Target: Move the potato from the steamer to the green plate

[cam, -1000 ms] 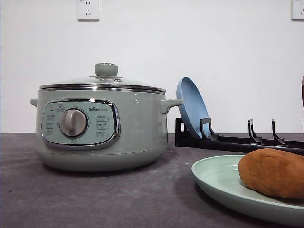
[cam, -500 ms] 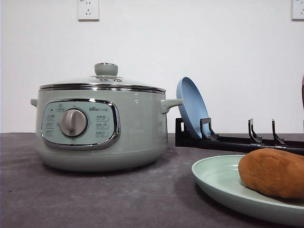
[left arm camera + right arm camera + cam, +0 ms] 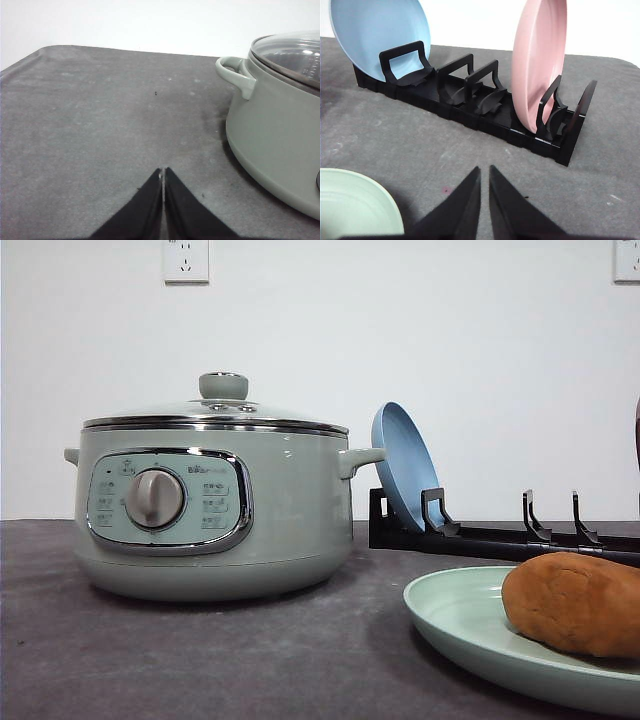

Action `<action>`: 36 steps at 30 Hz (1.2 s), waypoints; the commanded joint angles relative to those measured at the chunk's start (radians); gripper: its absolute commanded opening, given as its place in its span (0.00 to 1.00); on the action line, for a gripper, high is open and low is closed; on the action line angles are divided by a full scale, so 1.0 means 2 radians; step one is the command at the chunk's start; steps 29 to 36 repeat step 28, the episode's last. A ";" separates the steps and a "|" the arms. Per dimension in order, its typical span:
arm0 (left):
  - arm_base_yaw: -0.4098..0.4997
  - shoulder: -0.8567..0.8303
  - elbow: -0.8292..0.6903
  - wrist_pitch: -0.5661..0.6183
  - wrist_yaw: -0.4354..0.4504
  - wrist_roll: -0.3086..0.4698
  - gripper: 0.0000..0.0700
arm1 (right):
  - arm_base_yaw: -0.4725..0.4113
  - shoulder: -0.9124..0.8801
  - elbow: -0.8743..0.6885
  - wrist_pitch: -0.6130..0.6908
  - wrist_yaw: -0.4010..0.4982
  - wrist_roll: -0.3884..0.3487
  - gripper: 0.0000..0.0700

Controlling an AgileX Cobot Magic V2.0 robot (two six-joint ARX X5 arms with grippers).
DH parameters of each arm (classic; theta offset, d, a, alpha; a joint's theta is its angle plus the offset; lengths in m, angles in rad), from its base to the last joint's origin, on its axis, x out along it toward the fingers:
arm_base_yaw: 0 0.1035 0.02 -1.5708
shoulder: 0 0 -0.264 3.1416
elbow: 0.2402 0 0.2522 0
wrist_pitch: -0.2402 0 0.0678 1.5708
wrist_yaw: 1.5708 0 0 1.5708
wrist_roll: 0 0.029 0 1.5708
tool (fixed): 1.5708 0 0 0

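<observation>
Nothing changed from before: potato (image 3: 575, 603) on green plate (image 3: 455, 617), left hand (image 3: 163, 172) together, right hand (image 3: 484, 171) nearly together.

Left gripper (image 3: 163, 172), right gripper (image 3: 484, 172): black wedge-shaped jaws, apparently matte.

Staged kitchen tabletop: steamer (image 3: 210, 510), dish rack (image 3: 470, 100), bare white wall (image 3: 450, 340)

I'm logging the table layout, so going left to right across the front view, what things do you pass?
steamer → blue plate standing in the black rack → green plate → potato lying on it
</observation>
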 commanded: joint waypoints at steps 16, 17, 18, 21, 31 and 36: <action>0.001 -0.001 -0.010 -0.002 -0.005 -0.001 0.00 | -0.001 -0.001 -0.003 0.005 -0.001 -0.003 0.03; 0.001 -0.001 -0.010 -0.002 -0.005 -0.001 0.00 | -0.001 -0.001 -0.003 0.005 -0.001 -0.003 0.03; 0.001 -0.001 -0.010 -0.002 -0.005 -0.001 0.00 | -0.001 -0.001 -0.003 0.005 -0.001 -0.003 0.03; 0.001 -0.001 -0.010 -0.002 -0.005 -0.001 0.00 | -0.001 -0.001 -0.003 0.005 -0.001 -0.003 0.03; 0.001 -0.001 -0.010 -0.002 -0.005 -0.001 0.00 | -0.001 -0.001 -0.003 0.005 -0.001 -0.003 0.03; 0.001 -0.001 -0.010 -0.002 -0.005 -0.001 0.00 | -0.001 -0.001 -0.003 0.005 -0.001 -0.003 0.03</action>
